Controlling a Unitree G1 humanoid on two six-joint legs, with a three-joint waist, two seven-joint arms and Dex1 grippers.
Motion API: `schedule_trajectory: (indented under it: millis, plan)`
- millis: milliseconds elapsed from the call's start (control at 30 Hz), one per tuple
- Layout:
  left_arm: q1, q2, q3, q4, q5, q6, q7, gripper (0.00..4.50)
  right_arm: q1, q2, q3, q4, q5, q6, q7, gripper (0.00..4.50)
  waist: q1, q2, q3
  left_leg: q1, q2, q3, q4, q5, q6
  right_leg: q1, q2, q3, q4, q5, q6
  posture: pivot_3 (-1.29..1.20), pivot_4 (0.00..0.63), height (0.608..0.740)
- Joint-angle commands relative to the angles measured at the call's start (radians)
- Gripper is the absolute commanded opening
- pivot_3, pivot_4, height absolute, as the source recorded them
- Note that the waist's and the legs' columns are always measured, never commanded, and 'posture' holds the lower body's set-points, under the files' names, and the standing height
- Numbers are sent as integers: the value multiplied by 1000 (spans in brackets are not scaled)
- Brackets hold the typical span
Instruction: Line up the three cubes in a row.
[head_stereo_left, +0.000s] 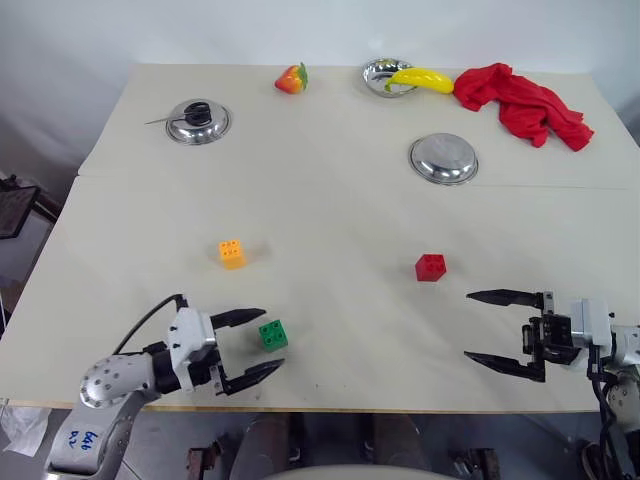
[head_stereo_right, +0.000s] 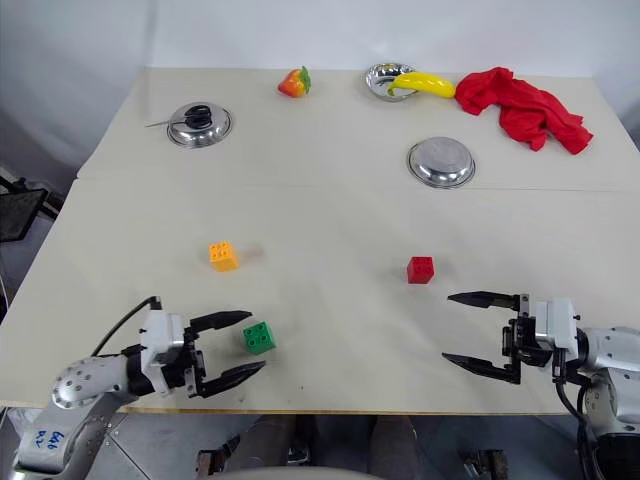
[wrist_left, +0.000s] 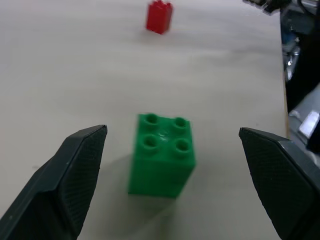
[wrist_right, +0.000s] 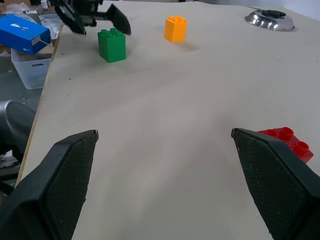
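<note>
Three studded cubes stand apart on the pale table (head_stereo_left: 330, 210). The orange-yellow cube (head_stereo_left: 232, 253) is left of centre, and the red cube (head_stereo_left: 430, 267) is right of centre. Near the front edge stands the green cube (head_stereo_left: 273, 335). My left gripper (head_stereo_left: 270, 340) is open around the green cube; in the left wrist view both fingers stand clear of the green cube (wrist_left: 162, 160). My right gripper (head_stereo_left: 467, 326) is open and empty at the front right, pointing left, a short way in front of the red cube.
Along the far side lie a toy strawberry (head_stereo_left: 291, 78), an upturned steel bowl with black-handled scissors on it, a steel bowl (head_stereo_left: 380, 72) with a banana (head_stereo_left: 421, 79), a red cloth (head_stereo_left: 523, 103) and an upturned steel bowl (head_stereo_left: 443, 158). The table's front edge (head_stereo_left: 380, 408) runs just below both grippers.
</note>
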Motion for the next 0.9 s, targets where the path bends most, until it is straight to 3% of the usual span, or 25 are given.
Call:
schedule_trajectory:
  millis: [33, 267, 400, 533, 700, 900]
  plan:
    - [-20, -2, -16, 0, 22, -22, 16, 3648, 18, -9, -45, -56, 11, 0, -6, 4500, 1, 0, 0, 0, 0, 0, 0, 0, 0, 0, 0, 0, 0, 0, 0, 0, 150, 740]
    - [-144, 13, -19, 56, -1, -22, -15, 1543, 87, -13, -107, -92, 5, 2, -48, 4500, 16, 0, 0, 0, 0, -1, 0, 0, 0, 0, -1, 0, 0, 0, 0, 0, 150, 740]
    - [-332, 98, 20, 66, -211, 140, -161, 1492, 126, -20, -159, -101, 6, 5, -68, 4500, 23, 0, 0, 0, 0, -1, 1, 0, 0, 0, 0, 0, 1, 0, 0, 0, 150, 740]
    - [-616, 130, -86, 215, -189, 203, -301, 1492, 156, -18, -200, -111, 3, 6, -86, 4500, 26, 1, 0, -1, -2, -1, 2, 1, 0, 0, 0, -1, 1, 0, 0, 0, 150, 740]
    - [-923, -64, -317, 548, 14, 117, -356, 1492, 209, -6, -256, -141, 0, 10, -125, 4500, 31, 0, 0, -1, -7, -1, 2, 2, 2, 2, 1, -1, -1, 1, 2, 0, 150, 740]
    - [-1109, -274, -392, 974, 189, -66, -287, 1492, 283, 17, -319, -196, 3, 19, -177, 4500, 28, -4, 2, -4, -8, -1, 1, 2, 2, 1, 3, -2, -3, 1, 3, 0, 150, 740]
